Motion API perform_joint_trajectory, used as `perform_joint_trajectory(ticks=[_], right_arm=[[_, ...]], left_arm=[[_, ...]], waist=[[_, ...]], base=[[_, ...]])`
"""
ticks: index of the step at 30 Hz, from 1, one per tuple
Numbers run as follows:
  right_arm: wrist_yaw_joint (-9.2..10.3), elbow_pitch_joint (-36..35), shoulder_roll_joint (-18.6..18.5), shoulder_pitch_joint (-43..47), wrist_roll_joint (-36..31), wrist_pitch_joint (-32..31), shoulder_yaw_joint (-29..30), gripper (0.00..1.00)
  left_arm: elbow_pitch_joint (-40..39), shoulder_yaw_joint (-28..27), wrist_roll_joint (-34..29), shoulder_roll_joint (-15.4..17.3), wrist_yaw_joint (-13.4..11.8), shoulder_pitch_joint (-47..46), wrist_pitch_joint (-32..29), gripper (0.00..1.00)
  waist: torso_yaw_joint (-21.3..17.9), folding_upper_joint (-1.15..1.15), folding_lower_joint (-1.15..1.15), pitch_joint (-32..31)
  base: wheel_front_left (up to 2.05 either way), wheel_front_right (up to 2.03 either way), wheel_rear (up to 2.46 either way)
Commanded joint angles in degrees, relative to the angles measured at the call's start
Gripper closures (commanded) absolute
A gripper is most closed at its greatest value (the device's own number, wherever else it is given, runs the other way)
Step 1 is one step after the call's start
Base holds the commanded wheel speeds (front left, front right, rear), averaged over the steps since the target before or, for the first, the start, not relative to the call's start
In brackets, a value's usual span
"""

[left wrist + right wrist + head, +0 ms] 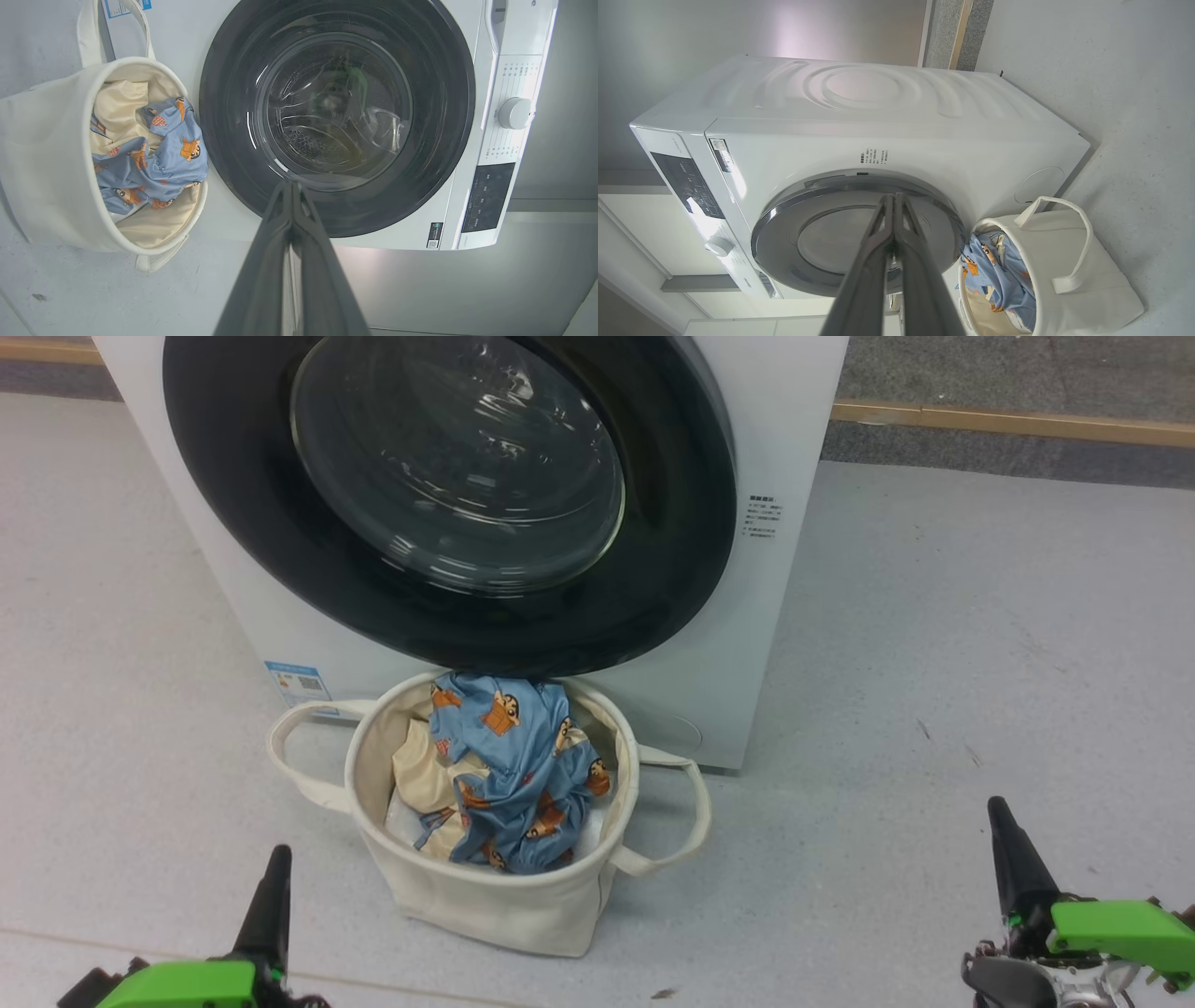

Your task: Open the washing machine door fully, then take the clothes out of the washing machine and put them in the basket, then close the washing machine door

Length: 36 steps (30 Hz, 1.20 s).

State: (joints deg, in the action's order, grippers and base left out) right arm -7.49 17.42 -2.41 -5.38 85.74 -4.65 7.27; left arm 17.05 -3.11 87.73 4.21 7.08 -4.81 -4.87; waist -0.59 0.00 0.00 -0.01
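Where speckled grey floor (934, 663) spreads, the basket (485, 905) stands.

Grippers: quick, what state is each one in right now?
Left gripper: shut, fingertips together, holding nothing.
Right gripper: shut, fingertips together, holding nothing.

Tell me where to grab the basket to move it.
Take the basket by its right loop handle, coming in from the robot's right. The loop stands out from the wall with an open gap, while the washing machine door crowds the far rim.
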Motion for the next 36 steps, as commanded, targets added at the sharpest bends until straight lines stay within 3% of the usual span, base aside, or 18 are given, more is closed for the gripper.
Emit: perform_joint_trajectory(ticks=[1, 8, 36], right_arm=[[0.0, -2.72, -0.45, -1.12, 2.25, -0.75, -0.88, 1.0], [0.0, -3.4, -0.47, -0.81, 6.43, -1.82, -0.76, 1.0], [0.0, -3.4, -0.47, -0.81, 6.43, -1.82, -0.76, 1.0]], left_arm=[[-2.39, -2.54, 1.51, -0.17, 0.38, -1.49, -0.56, 1.0], [-2.99, -3.43, 4.41, -1.34, 0.41, -1.38, -1.64, 1.0], [-2.99, -3.42, 4.42, -1.34, 0.41, -1.38, -1.63, 1.0]], waist=[[0.14, 0.0, 0.0, 0.05], [0.59, 0.0, 0.0, 0.18], [0.59, 0.0, 0.0, 0.18]], base=[[0.0, 0.0, 0.0], [0.0, 0.0, 0.0], [0.0, 0.0, 0.0]])
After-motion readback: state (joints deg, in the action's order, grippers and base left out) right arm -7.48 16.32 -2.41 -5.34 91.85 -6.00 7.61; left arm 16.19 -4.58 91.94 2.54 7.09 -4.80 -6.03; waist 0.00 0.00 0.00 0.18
